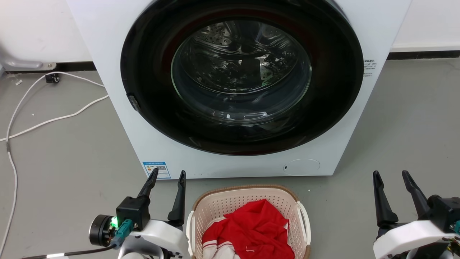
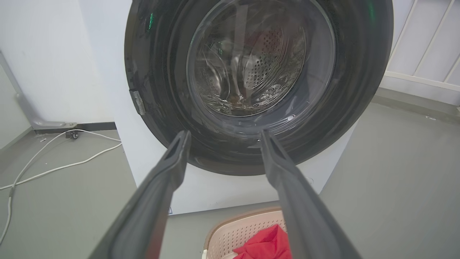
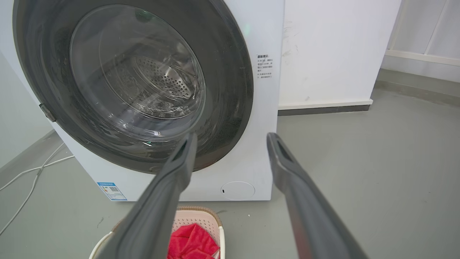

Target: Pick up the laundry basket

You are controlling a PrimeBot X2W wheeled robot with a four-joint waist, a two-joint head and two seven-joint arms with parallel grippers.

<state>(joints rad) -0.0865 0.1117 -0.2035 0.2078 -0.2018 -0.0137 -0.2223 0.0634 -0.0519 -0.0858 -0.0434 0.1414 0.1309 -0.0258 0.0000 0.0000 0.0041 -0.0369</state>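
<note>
Head view: laundry basket (image 1: 222,205) on floor (image 1: 64,162), red garment (image 1: 255,226) inside, near end cut off, just before washing machine (image 1: 151,144). Left gripper (image 1: 169,172) just beside it, right gripper (image 1: 391,173) well apart; both spread, empty. Side label (image 3: 264,66) clearer in right wrist view, txt unreadable.

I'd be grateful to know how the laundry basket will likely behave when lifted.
Probably stiff: the laundry basket looks like moulded perforated plastic. Likely light, holding a red garment. Lifted by one handle, it may tip.
</note>
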